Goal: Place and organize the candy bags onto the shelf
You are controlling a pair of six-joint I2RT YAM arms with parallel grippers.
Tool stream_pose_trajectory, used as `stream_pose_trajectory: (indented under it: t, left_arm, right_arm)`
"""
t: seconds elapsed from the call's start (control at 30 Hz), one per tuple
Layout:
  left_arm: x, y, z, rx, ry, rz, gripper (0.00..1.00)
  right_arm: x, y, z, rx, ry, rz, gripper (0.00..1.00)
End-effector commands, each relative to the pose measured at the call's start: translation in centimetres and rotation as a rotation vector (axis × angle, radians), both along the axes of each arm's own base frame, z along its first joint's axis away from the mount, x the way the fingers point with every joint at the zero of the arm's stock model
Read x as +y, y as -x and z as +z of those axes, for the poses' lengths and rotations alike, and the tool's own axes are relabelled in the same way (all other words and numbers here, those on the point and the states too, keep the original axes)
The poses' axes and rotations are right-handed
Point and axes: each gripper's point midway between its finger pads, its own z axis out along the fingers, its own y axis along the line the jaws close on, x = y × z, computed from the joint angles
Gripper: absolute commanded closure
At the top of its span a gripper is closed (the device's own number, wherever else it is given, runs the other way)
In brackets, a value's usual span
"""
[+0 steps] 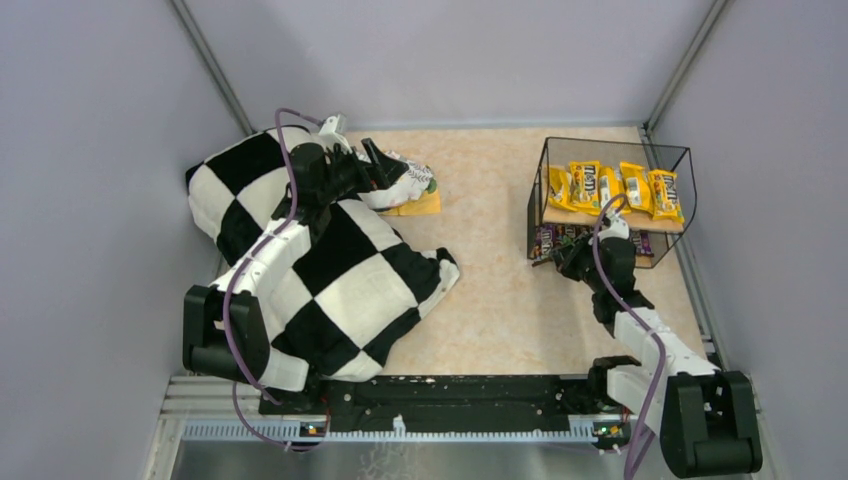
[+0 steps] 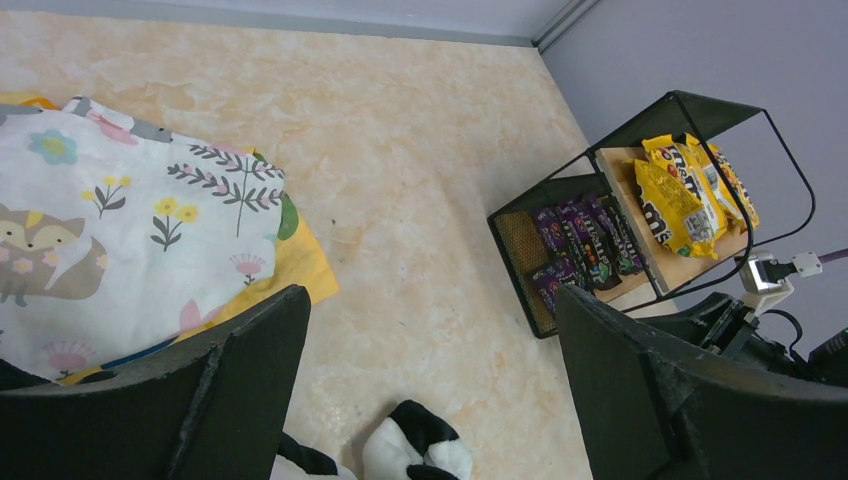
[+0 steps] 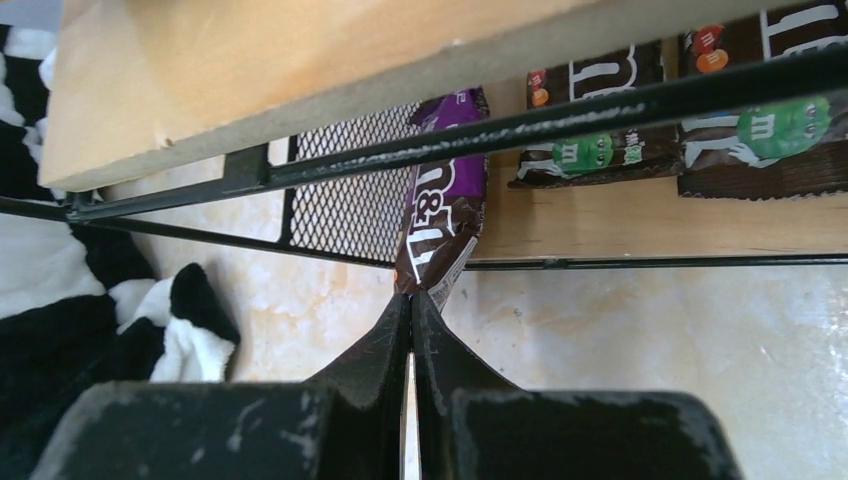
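Pale lilac-grey walls closed in the workspace on three sides, plain and matt. The table had a smooth beige surface with a light marbled pattern. Under the left arm lay a big soft checkered cloth, black and white and crumpled in thick folds.

Directly ahead of the right gripper stood the shelf, a box of thin black wire with a fine mesh side panel and two light wooden boards. On the upper board, above the fingers, five glossy yellow packets lay side by side. On the lower board, ahead and to the right of the fingers, flat dark packets lay with their printed faces up.

The right gripper was clenched on the near seam of one purple-brown packet. This packet reached forward from the fingertips, past the front wire, to the left end of the lower tier just beside the mesh. Whether its far end rested on the board I cannot tell.

The left gripper was spread wide and held nothing. Below it was a white patterned cloth with printed flowers and a fox, lying on a flat yellow-orange piece. The shelf was well apart from it, ahead to the right.
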Motion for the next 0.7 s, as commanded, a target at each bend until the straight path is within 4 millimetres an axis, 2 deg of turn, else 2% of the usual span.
stream_pose_trajectory:
  t: [0.0, 0.67]
  left_arm:
    - [-0.3, -0.2, 3.2, -0.086, 0.021, -0.013, 0.02]
    - [-0.4, 0.0, 3.7, -0.094, 0.03, -0.019, 0.02]
  right_arm:
    - [-1.4, -1.5, 1.4, -0.088, 0.085, -0.029, 1.0]
    - [-1.0, -4.4, 2.0, -0.178, 0.097, -0.039, 0.98]
